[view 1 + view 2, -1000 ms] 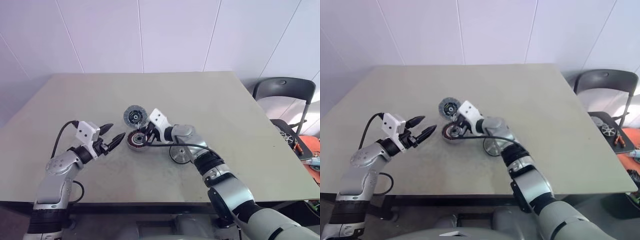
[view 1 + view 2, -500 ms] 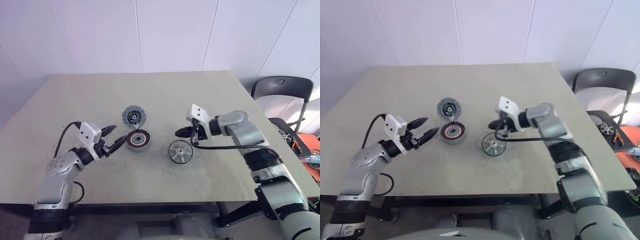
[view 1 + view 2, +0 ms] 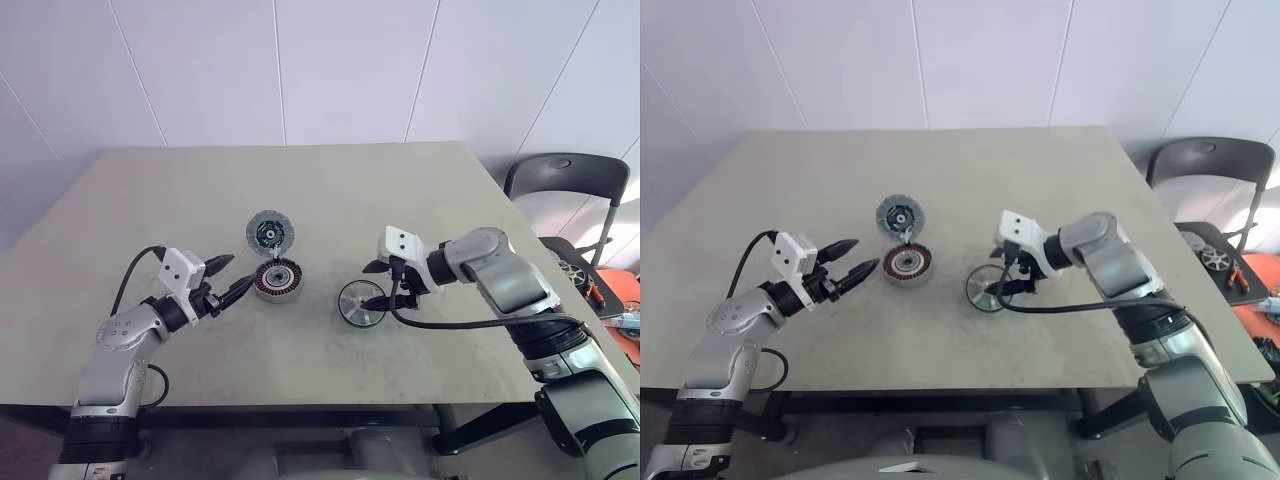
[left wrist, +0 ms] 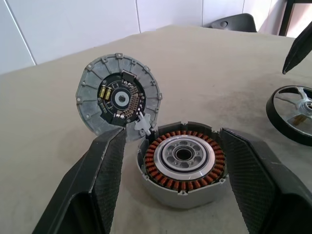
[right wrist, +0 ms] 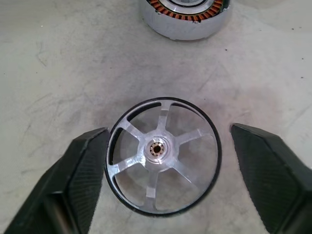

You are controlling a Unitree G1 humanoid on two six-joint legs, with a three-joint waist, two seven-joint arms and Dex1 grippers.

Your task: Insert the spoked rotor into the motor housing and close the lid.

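The spoked rotor [image 3: 361, 303] lies flat on the table, right of the motor housing [image 3: 277, 281]. The housing's copper windings [image 4: 183, 165] are uncovered. Its lid [image 3: 269, 231] stands open, hinged at the far rim, circuit side showing [image 4: 119, 99]. My right gripper [image 3: 373, 284] hovers open just over the rotor [image 5: 163, 153], one finger [image 5: 80, 180] on each side, with gaps between the fingers and the rim. My left gripper [image 3: 238, 275] is open at the housing's left side, and its fingers [image 4: 105, 180] point at the housing, just short of it.
The beige table [image 3: 200, 190] has bare room all around the parts. A dark chair [image 3: 566, 185] stands past the table's right edge, with orange clutter [image 3: 615, 295] beside it.
My right gripper pulled away from the housing, swung right to the rotor and opened from shut. The left gripper stayed put.
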